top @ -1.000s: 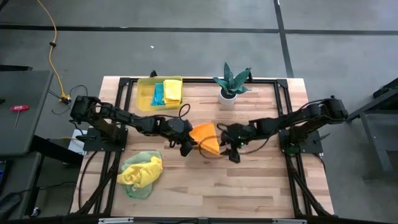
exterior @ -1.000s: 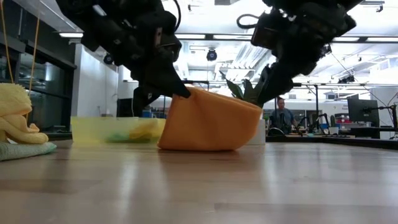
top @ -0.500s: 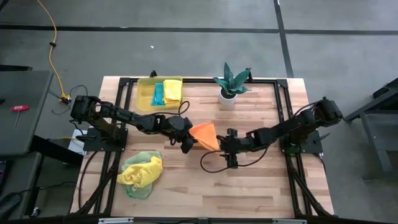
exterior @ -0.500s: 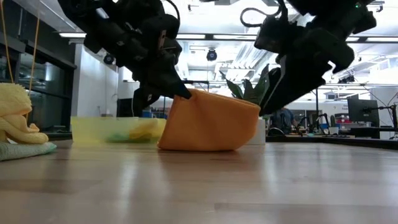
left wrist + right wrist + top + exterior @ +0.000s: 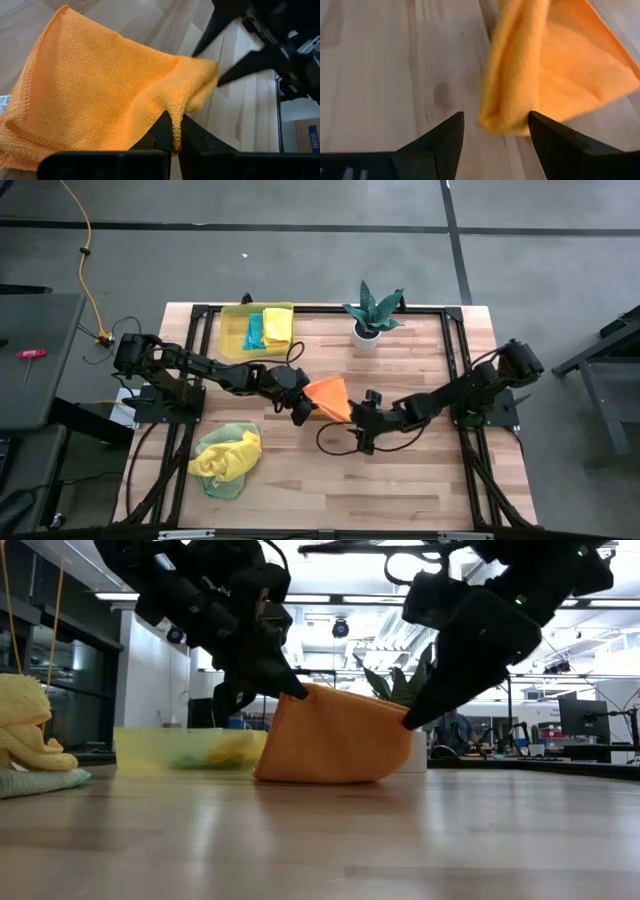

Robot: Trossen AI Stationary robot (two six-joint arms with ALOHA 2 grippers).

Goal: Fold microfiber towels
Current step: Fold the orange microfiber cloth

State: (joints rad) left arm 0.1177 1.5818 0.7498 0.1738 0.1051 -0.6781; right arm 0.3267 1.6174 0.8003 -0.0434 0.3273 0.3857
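One orange towel [image 5: 330,397] I hold pinched in my left gripper [image 5: 300,411]; my right gripper [image 5: 362,427], fingers apart, has come down a little.

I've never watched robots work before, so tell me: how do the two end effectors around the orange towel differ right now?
The left end effector is shut, pinching an edge of the orange towel and holding that edge up off the table. The right end effector is open, holds nothing, and faces the towel's other corner. Both are dark two-finger claws meeting at mid-table.
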